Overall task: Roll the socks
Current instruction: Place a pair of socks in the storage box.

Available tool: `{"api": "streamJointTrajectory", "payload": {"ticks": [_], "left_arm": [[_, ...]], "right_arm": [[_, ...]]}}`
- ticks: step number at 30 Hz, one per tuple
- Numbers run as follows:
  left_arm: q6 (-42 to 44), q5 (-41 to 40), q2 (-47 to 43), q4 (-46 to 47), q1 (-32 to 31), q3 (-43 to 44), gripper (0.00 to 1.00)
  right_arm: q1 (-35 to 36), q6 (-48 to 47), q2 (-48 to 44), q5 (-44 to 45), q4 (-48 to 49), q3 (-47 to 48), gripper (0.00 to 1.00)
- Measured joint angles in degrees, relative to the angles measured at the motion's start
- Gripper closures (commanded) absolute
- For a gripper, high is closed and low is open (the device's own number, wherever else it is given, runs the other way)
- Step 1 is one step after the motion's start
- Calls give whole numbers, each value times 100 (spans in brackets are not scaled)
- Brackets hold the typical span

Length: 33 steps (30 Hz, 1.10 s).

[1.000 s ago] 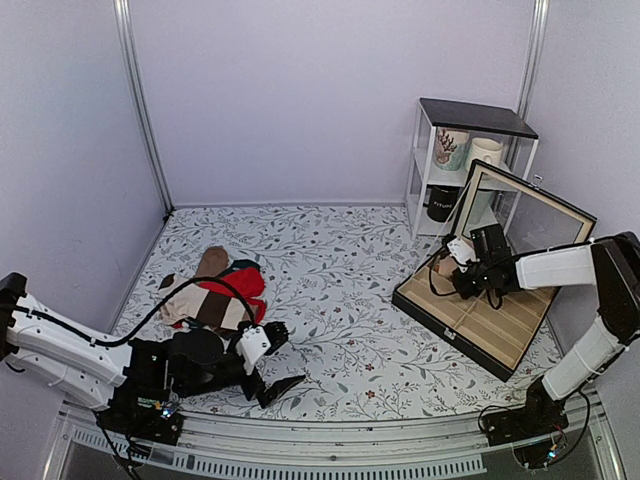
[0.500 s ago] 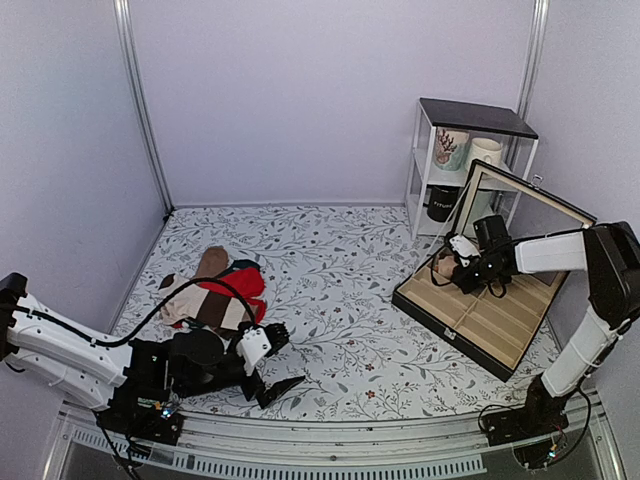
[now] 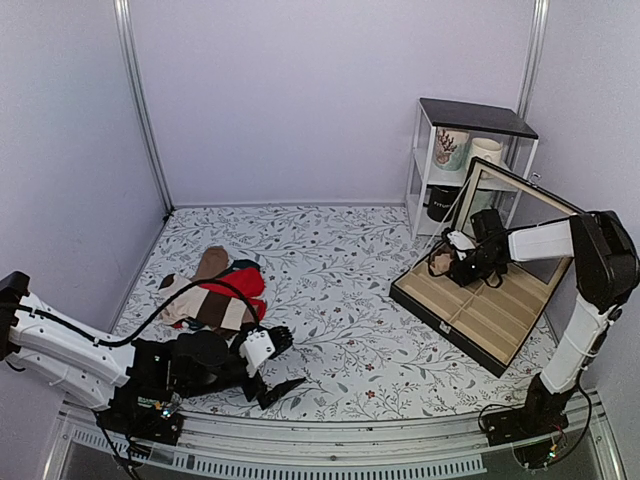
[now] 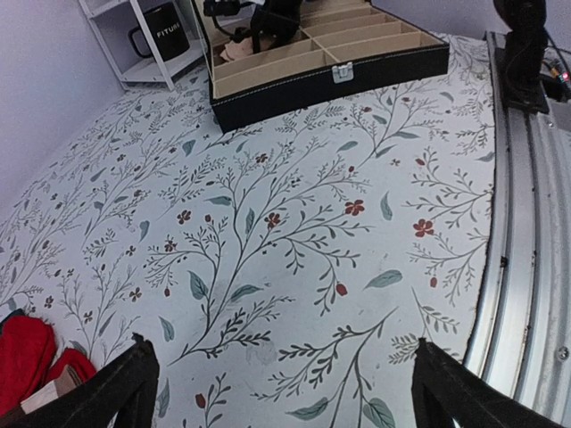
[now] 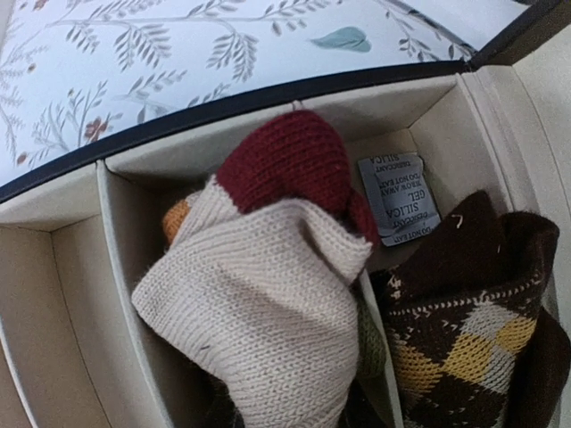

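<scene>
The socks (image 5: 268, 294) are a tan-beige bundle with a dark maroon end. It stands in a compartment at the far-left corner of the black divided box (image 5: 62, 196). In the right wrist view the bundle rises toward the camera and hides the fingers. From above, my right gripper (image 3: 452, 262) is down at that box corner, shut on the socks (image 3: 441, 262). My left gripper (image 3: 282, 362) lies low by the table's front edge. In its own view the left gripper (image 4: 290, 392) is wide open over bare floral cloth, with nothing between the fingers.
A brown argyle sock (image 5: 473, 303) fills the neighbouring compartment, and a silica gel packet (image 5: 399, 196) lies behind the bundle. The box (image 3: 440, 325) has its lid up. A pile of other socks (image 3: 215, 295) lies at left. A small shelf (image 3: 470, 150) with mugs stands at the back right.
My right gripper has carried the socks toward the box's far-left corner and lower into a compartment. The box has shifted slightly. The left arm has not moved.
</scene>
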Motion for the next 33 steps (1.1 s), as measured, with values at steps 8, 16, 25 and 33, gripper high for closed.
{"api": "streamJointTrajectory", "payload": {"ticks": [8, 16, 25, 33], "left_arm": [[46, -20, -4, -37, 0, 26, 0], [61, -22, -4, -61, 0, 98, 0], [61, -90, -4, -168, 0, 103, 1], [61, -133, -7, -210, 0, 105, 0]], "right_arm": [[-11, 168, 337, 96, -420, 487, 73], [-9, 413, 555, 179, -988, 802, 58], [-9, 542, 398, 166, -911, 713, 49], [-52, 782, 192, 74, -1316, 750, 43]]}}
